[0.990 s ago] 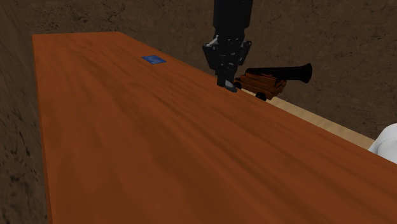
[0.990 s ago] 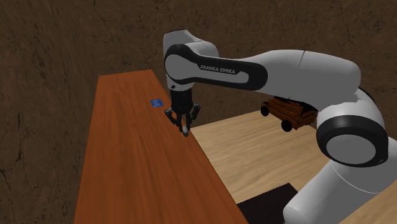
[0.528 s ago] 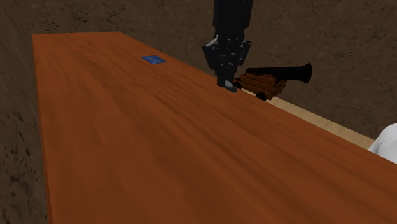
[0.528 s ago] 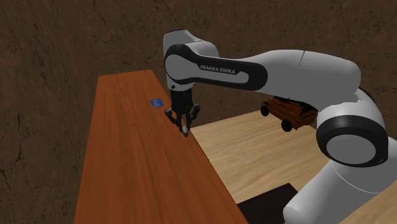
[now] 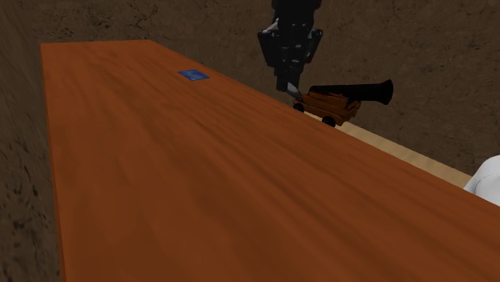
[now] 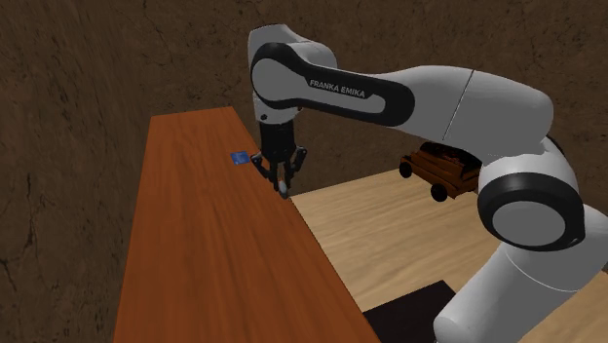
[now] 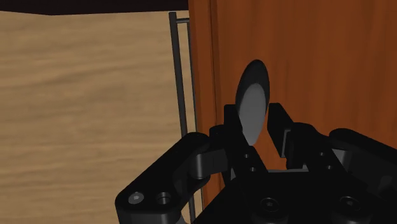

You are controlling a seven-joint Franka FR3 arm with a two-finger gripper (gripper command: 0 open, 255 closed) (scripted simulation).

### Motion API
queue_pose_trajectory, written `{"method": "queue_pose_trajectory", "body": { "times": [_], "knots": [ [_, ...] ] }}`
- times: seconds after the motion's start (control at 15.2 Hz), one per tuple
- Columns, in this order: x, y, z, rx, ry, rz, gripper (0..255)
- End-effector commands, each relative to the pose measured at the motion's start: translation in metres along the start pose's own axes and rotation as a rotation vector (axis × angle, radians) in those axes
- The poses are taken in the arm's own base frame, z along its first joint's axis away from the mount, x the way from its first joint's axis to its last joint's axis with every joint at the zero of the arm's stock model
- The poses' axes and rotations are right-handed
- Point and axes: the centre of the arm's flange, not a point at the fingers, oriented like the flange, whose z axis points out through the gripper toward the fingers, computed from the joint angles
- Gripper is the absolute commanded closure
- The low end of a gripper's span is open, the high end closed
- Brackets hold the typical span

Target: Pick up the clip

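Observation:
The clip is a small grey oval piece with a black rim, clasped between my black fingers. My gripper hangs a little above the far long edge of the reddish-brown table, shut on the clip, which pokes out below the fingertips. In the second exterior view the gripper points straight down near the table's right edge, with the clip at its tip.
A flat blue item lies on the table beyond the gripper, also seen as a blue item. A brown toy cannon on wheels stands on the light wooden floor beside the table. A thin metal table frame runs along the edge.
The gripper has risen from the table surface, carrying the clip up with it. The blue item and the toy cannon have not moved.

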Motion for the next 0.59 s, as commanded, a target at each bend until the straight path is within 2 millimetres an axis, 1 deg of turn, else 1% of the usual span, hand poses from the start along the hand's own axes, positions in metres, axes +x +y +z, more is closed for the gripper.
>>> {"method": "queue_pose_trajectory", "body": {
  "times": [0.0, 0.4, 0.53],
  "knots": [
    [0.0, 0.0, -0.01, 0.0, 0.0, 0.0, 255],
    [-0.003, 0.0, -0.042, 0.0, 0.0, 0.0, 255],
    [-0.003, 0.0, -0.043, 0.0, 0.0, 0.0, 255]
  ]
}}
